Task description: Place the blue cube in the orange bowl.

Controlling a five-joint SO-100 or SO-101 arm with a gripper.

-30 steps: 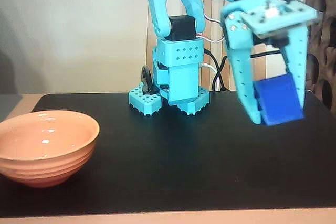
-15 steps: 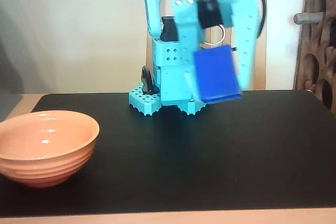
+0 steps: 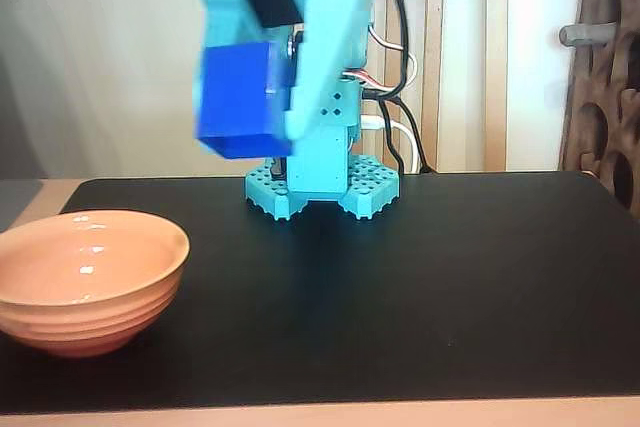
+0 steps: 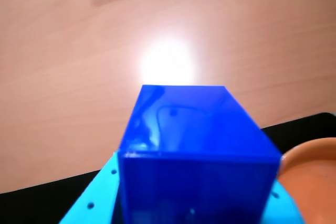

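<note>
In the fixed view my turquoise gripper (image 3: 268, 97) is shut on the blue cube (image 3: 238, 102) and holds it high above the black mat, in front of the arm's base. The orange bowl (image 3: 85, 277) stands empty on the mat at the lower left, lower than the cube and further left. In the wrist view the blue cube (image 4: 194, 145) fills the lower middle between the turquoise fingers (image 4: 92, 203). The rim of the orange bowl (image 4: 312, 182) shows at the lower right edge.
The black mat (image 3: 420, 287) covers the table top, with a tan table edge (image 3: 400, 415) in front. The arm's turquoise base (image 3: 322, 185) and black and white cables (image 3: 400, 117) stand at the back centre. A carved wooden panel (image 3: 605, 77) is at the far right.
</note>
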